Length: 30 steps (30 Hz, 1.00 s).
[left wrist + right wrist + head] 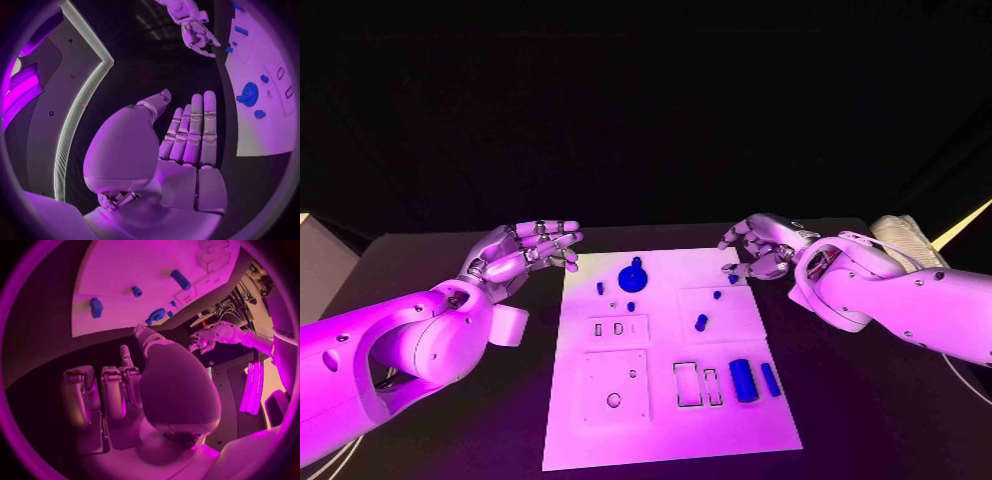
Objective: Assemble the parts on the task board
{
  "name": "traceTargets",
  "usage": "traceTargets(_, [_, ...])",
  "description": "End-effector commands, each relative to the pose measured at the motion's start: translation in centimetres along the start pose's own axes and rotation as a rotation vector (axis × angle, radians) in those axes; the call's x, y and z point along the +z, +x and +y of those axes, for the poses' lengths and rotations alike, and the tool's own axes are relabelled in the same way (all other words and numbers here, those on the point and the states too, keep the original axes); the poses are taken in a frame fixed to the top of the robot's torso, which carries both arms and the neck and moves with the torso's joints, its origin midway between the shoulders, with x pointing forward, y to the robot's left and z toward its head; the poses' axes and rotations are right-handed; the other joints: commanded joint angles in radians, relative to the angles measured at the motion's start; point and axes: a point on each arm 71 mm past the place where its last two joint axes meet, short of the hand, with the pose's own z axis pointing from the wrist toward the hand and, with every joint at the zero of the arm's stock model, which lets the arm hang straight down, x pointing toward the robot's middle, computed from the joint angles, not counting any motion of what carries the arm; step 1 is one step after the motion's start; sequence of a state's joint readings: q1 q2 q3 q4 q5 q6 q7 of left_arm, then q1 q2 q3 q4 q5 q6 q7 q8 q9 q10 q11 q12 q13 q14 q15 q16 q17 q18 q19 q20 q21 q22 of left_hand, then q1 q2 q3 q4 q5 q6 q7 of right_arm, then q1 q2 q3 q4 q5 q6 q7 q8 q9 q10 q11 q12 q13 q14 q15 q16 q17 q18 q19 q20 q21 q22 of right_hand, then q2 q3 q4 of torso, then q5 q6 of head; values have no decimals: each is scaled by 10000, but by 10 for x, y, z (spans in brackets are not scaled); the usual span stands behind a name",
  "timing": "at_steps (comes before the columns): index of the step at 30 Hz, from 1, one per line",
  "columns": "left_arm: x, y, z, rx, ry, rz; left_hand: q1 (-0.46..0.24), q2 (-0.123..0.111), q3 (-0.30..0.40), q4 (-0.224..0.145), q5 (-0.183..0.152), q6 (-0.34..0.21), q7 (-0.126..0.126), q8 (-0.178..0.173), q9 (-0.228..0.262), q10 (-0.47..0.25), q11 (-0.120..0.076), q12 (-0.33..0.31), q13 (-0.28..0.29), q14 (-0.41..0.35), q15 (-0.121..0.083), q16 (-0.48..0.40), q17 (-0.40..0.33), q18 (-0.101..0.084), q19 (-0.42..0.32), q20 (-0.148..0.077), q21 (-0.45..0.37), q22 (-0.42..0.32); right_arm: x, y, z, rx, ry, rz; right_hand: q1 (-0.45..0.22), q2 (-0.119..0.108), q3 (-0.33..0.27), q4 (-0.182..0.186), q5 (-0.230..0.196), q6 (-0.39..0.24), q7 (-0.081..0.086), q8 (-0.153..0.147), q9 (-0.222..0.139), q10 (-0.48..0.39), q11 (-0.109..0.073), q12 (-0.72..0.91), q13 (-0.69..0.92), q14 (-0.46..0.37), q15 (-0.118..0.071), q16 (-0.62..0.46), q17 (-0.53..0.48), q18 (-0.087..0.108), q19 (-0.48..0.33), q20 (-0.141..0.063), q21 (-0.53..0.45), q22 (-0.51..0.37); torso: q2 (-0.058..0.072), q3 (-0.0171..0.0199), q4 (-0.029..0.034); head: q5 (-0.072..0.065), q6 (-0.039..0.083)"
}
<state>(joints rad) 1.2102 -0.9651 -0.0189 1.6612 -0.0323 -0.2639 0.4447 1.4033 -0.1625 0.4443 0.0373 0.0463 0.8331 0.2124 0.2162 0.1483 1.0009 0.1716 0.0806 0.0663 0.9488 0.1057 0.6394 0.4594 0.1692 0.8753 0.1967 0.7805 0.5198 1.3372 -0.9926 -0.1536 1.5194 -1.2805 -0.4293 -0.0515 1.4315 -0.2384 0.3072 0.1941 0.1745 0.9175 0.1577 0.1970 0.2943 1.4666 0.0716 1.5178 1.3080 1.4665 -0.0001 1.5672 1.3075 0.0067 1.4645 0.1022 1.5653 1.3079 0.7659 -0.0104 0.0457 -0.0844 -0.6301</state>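
Black desk [877,400]; task board [661,420] centre frame. Both hands, left hand [531,250] and right hand [764,245], empty, fingers apart. Blue parts [743,381] look small, rigid, light; pinch their sides.

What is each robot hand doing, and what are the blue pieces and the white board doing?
Left robot hand: open, holding nothing, beside the board's far left corner.
Right robot hand: fingers curled, holding nothing, at the board's far right corner.
Task board: flat on the table.
Round blue part: on the board.
Two long blue parts: lying side by side on the board.
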Motion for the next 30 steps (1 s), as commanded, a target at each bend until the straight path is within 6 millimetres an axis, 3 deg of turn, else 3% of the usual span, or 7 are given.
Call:
traceTargets(1, [1, 2, -1, -46, 127, 203, -83, -11, 37, -14, 24, -20, 147, -43, -16, -80, -7, -33, 1, -80, -13, 61, -14, 118, -69, -21, 52, 12, -4, 2, -10, 208, -518, 779, 145, -13, 26, -102, 77, -21, 20, -55, -20, 469, 67, -38, 2075, 1042, 21, 36, 2633, -67, 1063, 52, 55, 2629, 12, 42, -37, -66, 8])
traceTargets(3, [1, 2, -1, -47, 129, 204, -83, -11, 37, -14, 24, -20, 147, -43, -16, -80, -7, -33, 1, -80, -13, 61, -14, 118, -69, -21, 52, 12, -7, 1, -21, 139, -353, 822, 155, -33, 13, -110, -67, -38, 18, -72, -29, 466, 68, -43, 2072, 1042, 13, 36, 2633, -67, 1063, 45, 55, 2629, 14, 44, -39, -103, 10])
traceTargets(5, [1, 2, -1, -50, 130, 211, -83, -11, 37, -14, 24, -20, 147, -43, -16, -80, -7, -33, 1, -80, -13, 61, -14, 118, -69, -21, 52, 12, -8, 2, -29, 142, -214, 868, 96, 6, -69, -48, -631, -44, 7, -92, -40, 475, 61, -37, 2078, 1042, -1, 36, 2633, -67, 1063, 31, 55, 2629, 16, 14, -18, -137, -1])
traceTargets(12, [2, 3, -1, -57, 133, 224, -83, -11, 37, -14, 24, -20, 147, -43, -16, -80, -7, -33, 1, -80, -13, 61, -14, 118, -69, -21, 52, 12, -7, 10, -40, 156, 44, 976, 138, 33, -59, -63, -629, -63, 8, -107, -46, 478, 59, -33, 2081, 1042, -2, 36, 2633, -67, 1063, 29, 55, 2629, 26, 23, 8, -140, -59])
traceTargets(15, [2, 2, -1, -56, 133, 224, -83, -11, 37, -14, 24, -20, 147, -43, -16, -80, -7, -33, 1, -80, -13, 61, -14, 118, -69, -21, 52, 12, -6, 13, -40, 165, 57, 1022, 141, 38, -58, -63, -623, -67, 9, -110, -48, 484, 59, -28, 2087, 1042, -2, 36, 2633, -67, 1063, 29, 55, 2629, 25, 8, 37, -153, -84])
traceTargets(22, [2, 1, 0, -41, 130, 194, -83, -11, 37, -14, 24, -20, 147, -43, -16, -80, -7, -33, 1, -80, -13, 61, -14, 118, -69, -21, 52, 12, -2, 19, -38, 180, 84, 1008, 122, 81, -62, -33, -537, -73, 15, -123, -54, 491, 63, -22, 2093, 1042, 1, 36, 2633, -67, 1063, 28, 55, 2629, 21, 3, 8, -106, -130])
traceTargets(30, [2, 1, 0, -39, 125, 191, -83, -11, 37, -14, 24, -20, 147, -43, -16, -80, -7, -33, 1, -80, -13, 61, -14, 118, -69, -21, 52, 12, 4, 24, -38, 152, 353, 782, 78, 182, -43, 36, -377, -12, 15, -110, -52, 533, 62, 18, 2132, 1042, 5, 36, 2633, -67, 1063, 30, 55, 2629, 18, -8, 30, -111, -160])
